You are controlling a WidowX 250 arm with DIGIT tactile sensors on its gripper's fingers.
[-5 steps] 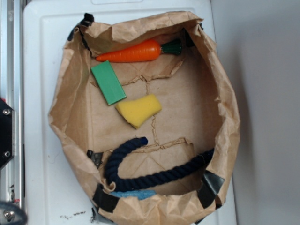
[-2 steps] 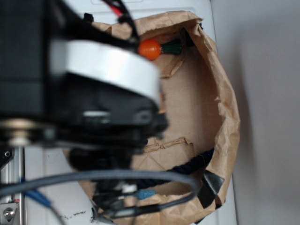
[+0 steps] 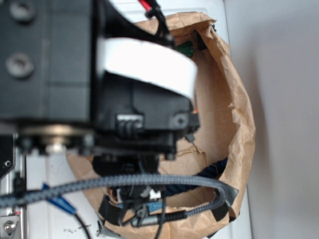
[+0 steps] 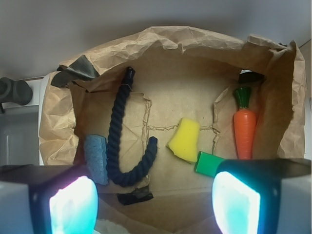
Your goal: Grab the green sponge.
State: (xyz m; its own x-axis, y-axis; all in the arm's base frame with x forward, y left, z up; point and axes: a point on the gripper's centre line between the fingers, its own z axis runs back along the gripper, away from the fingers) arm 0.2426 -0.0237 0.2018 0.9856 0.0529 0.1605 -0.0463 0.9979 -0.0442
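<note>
— Where is the green sponge [image 4: 208, 164] right now?

— In my wrist view it lies flat on the floor of the brown paper bag [image 4: 161, 46], just beside the yellow wedge sponge [image 4: 185, 140], at the wedge's lower right corner and all but touching it. I see only part of it; the rest runs under my right finger pad [image 4: 235, 204]. In the exterior view my own arm [image 3: 89, 74] covers that part of the bag, so the sponge is hidden there.

— And your pincer?

— My gripper [image 4: 153, 207] is spread wide. The two lit pads sit at the bottom corners of the wrist view with the bag floor showing between them, and nothing is held. The left pad [image 4: 73, 204] is well apart from the wedge, just below the blue sponge [image 4: 96, 158].

— What else lies around the wedge?

— To its right the orange carrot [image 4: 244, 126] stands lengthwise with its dark green top pointing to the bag's far wall. To the wedge's left the dark blue rope [image 4: 121, 130] curls in a hook, its free end near the wedge. The blue sponge rests beyond the rope, against the bag's left wall.

— What does the exterior view give you?

— Mostly my arm and a grey braided cable [image 3: 124, 183]. The bag's right wall, a bit of rope and a sliver of the carrot's green top also show.
</note>
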